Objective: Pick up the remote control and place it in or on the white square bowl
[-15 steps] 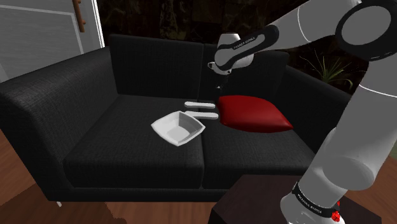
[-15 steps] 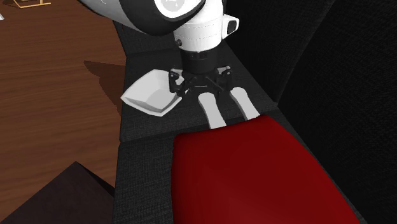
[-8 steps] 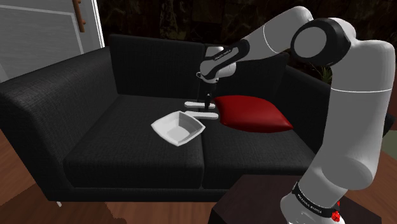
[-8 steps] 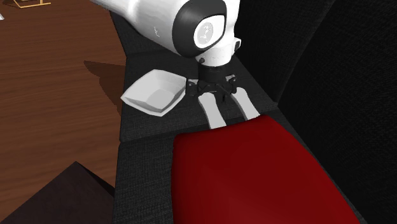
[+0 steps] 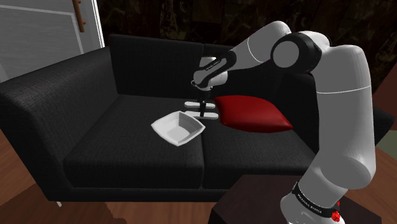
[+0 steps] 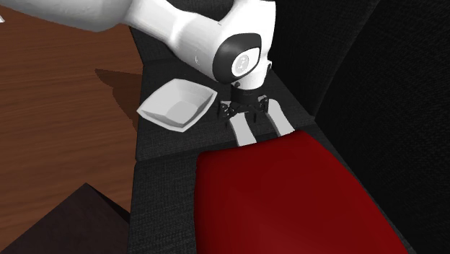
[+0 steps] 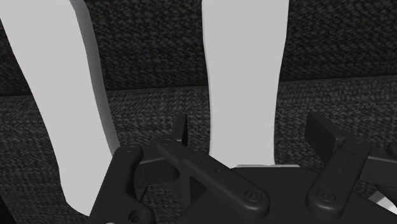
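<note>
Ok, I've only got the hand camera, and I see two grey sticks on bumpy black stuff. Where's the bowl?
Observer: The white square bowl sits on the seat of a black sofa, close beside those remotes, towards the shoulder view's left.
Operator: Is anything on their other side?
Observer: Yes, a red cushion lies on the seat, opposite the bowl.
Operator: Is the hand high up?
Observer: No. The gripper hangs low over the ends of the remotes that point away from the cushion.
</note>
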Tool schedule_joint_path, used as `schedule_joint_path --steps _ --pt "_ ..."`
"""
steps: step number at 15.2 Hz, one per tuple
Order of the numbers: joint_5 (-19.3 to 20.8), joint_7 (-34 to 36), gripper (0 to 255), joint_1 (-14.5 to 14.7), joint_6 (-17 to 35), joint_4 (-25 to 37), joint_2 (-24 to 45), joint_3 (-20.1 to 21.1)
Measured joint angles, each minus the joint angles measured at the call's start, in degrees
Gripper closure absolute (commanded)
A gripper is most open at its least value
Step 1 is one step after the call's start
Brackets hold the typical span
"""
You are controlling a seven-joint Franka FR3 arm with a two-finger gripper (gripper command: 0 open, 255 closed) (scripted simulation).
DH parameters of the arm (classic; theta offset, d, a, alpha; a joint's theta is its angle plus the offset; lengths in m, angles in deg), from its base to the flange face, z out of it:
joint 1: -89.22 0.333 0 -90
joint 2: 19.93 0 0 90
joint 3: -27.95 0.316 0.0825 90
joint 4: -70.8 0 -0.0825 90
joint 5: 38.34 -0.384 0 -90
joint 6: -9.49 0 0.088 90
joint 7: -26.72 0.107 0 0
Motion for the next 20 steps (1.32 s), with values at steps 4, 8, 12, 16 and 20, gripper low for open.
schedule_joint_path --steps 4,8,12,16,20 --pt "-0.31 -0.16 0 -0.09 1.88 -0.24 1.66 0.22" --pt "-0.35 -0.22 0 -0.13 2.08 -0.29 1.79 0.23" --pt "-0.35 -0.22 255 -0.13 2.08 -0.31 1.79 0.24" --pt "-0.35 -0.23 255 -0.14 2.08 -0.32 1.79 0.23" --pt "-0.35 -0.22 255 -0.13 2.09 -0.32 1.79 0.23"
